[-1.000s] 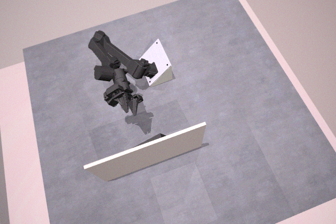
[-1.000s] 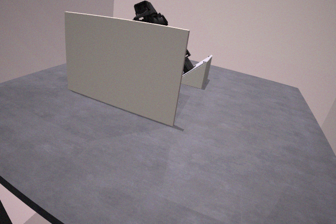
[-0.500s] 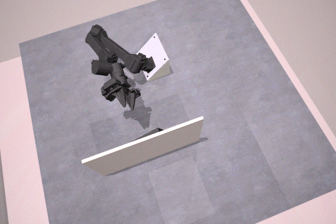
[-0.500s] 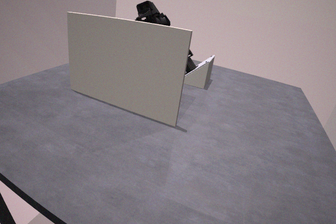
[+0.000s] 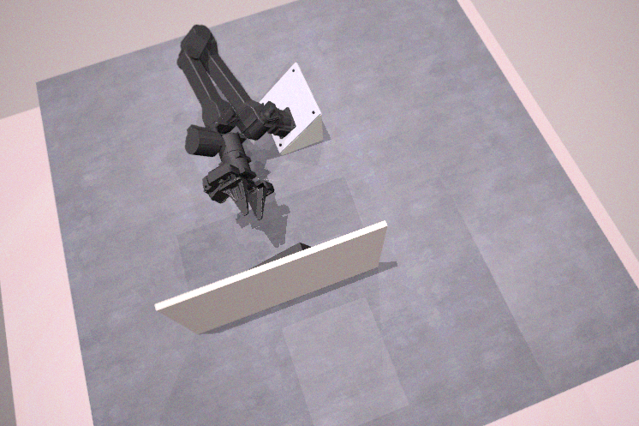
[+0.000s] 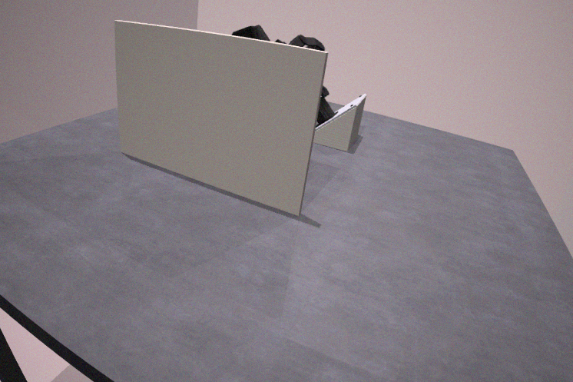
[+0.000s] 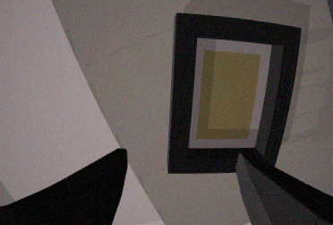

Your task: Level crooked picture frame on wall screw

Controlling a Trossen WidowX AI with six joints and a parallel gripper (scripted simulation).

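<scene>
The picture frame (image 5: 300,246) (image 7: 182,95), black with a pale mat and a yellow-brown picture, hangs on the front of the upright panel (image 5: 304,279) (image 6: 213,108) (image 7: 112,64). In the wrist view its sides are not parallel to the panel's long edge, so it looks crooked; the oblique angle hides how much. The screw and the back strip are hidden. My gripper (image 5: 253,216) (image 7: 182,160) is open, with nothing between its fingers. It stands in front of the panel, apart from the frame. In the wrist view the right fingertip overlaps the frame's lower bar. The panel hides the gripper in the exterior view.
A white-topped wedge block (image 5: 300,93) (image 6: 336,135) with dark dots near its corners stands under the arm's base, away from the panel. The panel stands upright on the grey table (image 5: 464,142) (image 6: 416,238). Its top edge and side edges bound the space around the frame.
</scene>
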